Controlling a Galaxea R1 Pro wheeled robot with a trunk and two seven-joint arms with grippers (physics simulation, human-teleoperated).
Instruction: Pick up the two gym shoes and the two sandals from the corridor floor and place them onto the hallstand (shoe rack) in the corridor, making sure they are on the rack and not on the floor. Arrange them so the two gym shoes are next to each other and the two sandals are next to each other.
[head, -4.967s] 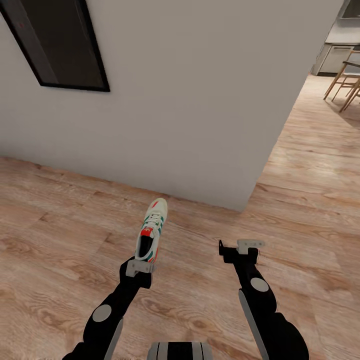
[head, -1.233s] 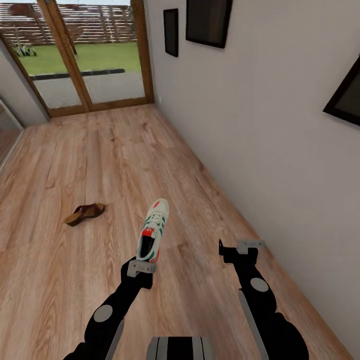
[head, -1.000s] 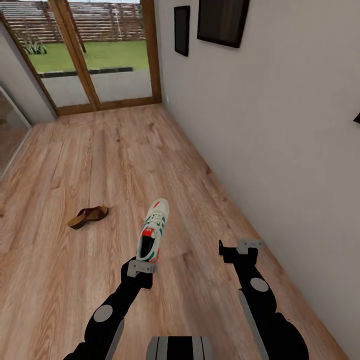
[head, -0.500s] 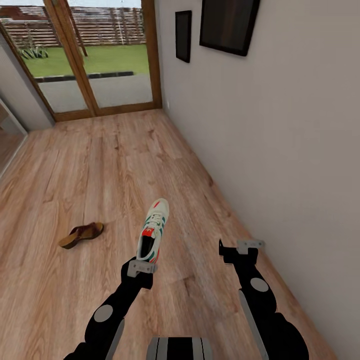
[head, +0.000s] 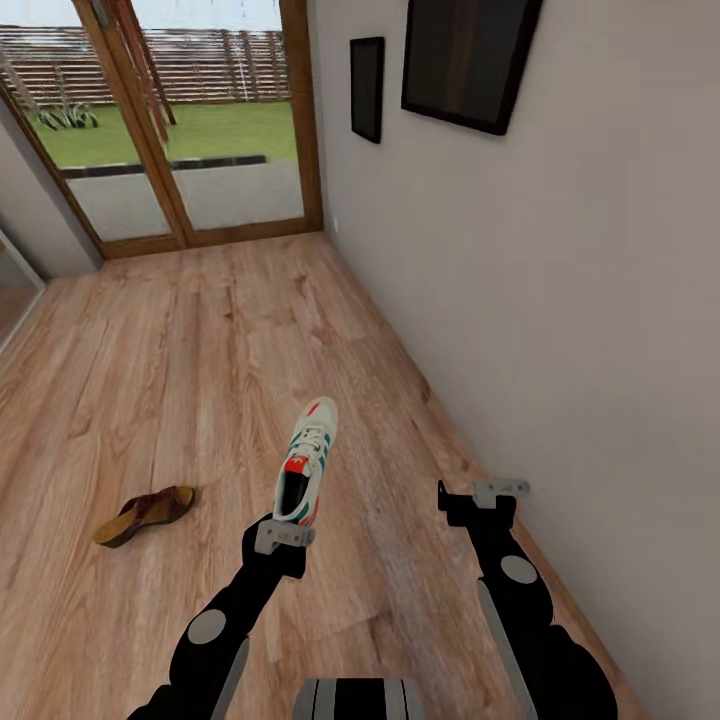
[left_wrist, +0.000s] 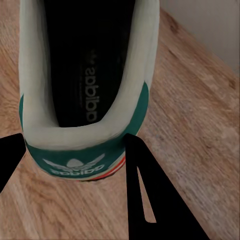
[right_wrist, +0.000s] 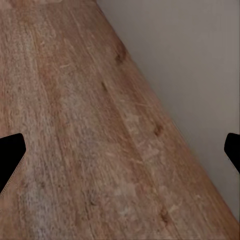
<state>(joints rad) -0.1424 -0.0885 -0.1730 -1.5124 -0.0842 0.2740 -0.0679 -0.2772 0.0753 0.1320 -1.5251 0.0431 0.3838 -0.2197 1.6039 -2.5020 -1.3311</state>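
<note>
A cream-white gym shoe (head: 304, 463) with green stripes is held up off the corridor floor (head: 200, 340), toe pointing away from me. My left gripper (head: 283, 535) is shut on its heel; in the left wrist view the green heel (left_wrist: 75, 160) sits between the two dark fingers (left_wrist: 142, 195). One dark brown sandal (head: 145, 513) lies on the planks to the left of that arm. My right gripper (head: 485, 496) hangs open over the floor close to the wall, nothing between its fingers. The second gym shoe, the second sandal and the hallstand are out of view.
A pale wall (head: 560, 300) runs along the right, close to my right arm, with dark framed pictures (head: 465, 60) on it. Wood-framed glass doors (head: 190, 130) to a garden close the corridor's far end. Open floor stretches ahead and to the left.
The view has swung from a wall corner to look down the corridor, then crept forward; the sandal came into view and now sits lower left. Both arms and the held shoe keep their pose.
</note>
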